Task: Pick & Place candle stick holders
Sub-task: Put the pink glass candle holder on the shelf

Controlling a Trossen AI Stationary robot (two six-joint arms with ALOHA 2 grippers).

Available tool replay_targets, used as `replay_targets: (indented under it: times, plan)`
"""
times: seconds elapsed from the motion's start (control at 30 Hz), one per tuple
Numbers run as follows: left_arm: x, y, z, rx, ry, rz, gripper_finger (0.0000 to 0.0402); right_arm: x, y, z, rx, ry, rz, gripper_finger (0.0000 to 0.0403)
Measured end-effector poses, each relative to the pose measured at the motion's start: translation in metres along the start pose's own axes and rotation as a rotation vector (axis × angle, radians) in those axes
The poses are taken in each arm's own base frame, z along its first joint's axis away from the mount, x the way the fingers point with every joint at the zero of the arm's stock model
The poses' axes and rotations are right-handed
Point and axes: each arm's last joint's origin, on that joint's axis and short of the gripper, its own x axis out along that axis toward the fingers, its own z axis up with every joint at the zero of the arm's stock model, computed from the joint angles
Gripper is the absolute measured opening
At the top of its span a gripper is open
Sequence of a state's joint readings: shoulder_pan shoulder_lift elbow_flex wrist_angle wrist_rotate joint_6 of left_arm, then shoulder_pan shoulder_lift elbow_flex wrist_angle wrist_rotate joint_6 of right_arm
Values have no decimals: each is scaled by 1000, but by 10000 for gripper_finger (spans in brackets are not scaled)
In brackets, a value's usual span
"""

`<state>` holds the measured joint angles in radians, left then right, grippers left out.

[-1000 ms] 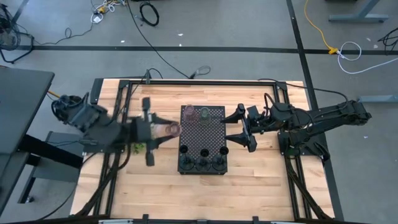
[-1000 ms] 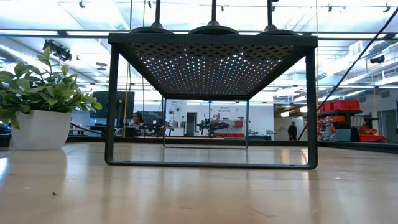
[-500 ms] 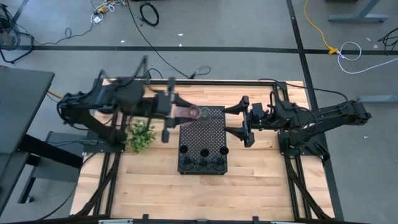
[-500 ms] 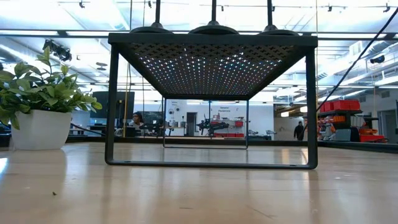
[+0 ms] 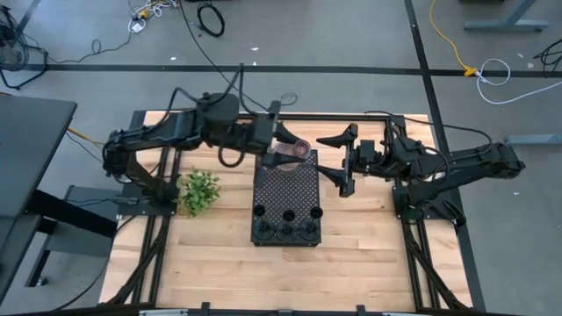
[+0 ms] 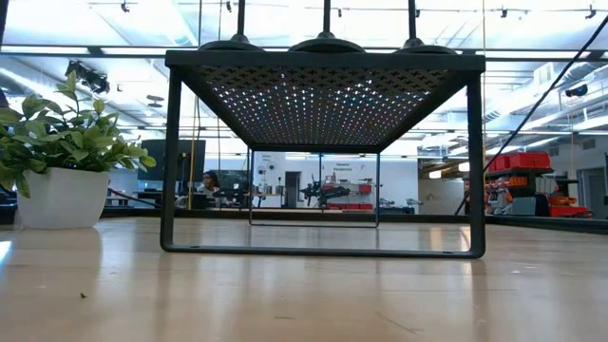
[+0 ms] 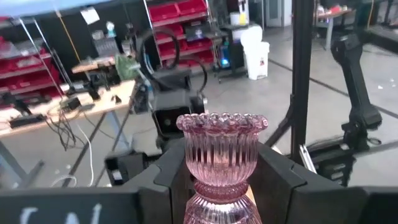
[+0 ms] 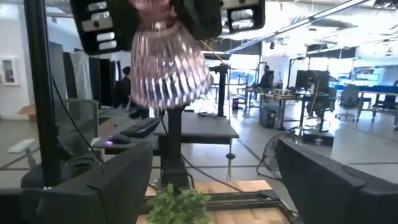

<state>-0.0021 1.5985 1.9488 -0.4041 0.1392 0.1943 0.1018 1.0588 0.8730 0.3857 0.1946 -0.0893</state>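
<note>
Currently the left end effector (image 5: 283,147) pinches a pink ribbed glass cup (image 7: 222,158), its dark fingers (image 7: 280,180) pressed on either side of the narrow waist below the beaded rim. In the high view this cup (image 5: 290,151) is carried over the far edge of the black perforated tray (image 5: 285,189); it is well clear of the tray surface.

Right end effector (image 5: 345,158) is spread wide, holding nothing, hovering just beside the tray's right edge and facing the cup.

Three black stick holders (image 5: 286,230) stand in a row along the near edge of the tray. A small potted plant (image 5: 200,190) sits on the bench (image 5: 351,263) left of the tray, well clear of the carried cup.

Handling judgement: the cup is glass, so light, stiff, brittle and likely slippery on smooth parts. The ribbing and the hourglass waist give the best purchase; a grip there cannot slide up or down. Moderate squeeze only, and a gentle set-down, since the thin scalloped rim would chip on metal.
</note>
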Motion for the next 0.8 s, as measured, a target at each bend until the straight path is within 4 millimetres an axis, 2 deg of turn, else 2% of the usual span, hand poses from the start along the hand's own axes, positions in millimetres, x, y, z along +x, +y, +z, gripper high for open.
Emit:
replay_targets:
  times: [0.17,0.4,0.8]
  plan:
    - [14,5,-12,-5,23,-32,137,1,-5,0,-31,-12,0,339]
    - [20,17,-15,-18,-10,-53,137,3,-8,1,-34,-41,60,339]
    - [47,31,-38,-50,-12,-119,137,11,-9,-3,-37,-66,66,339]
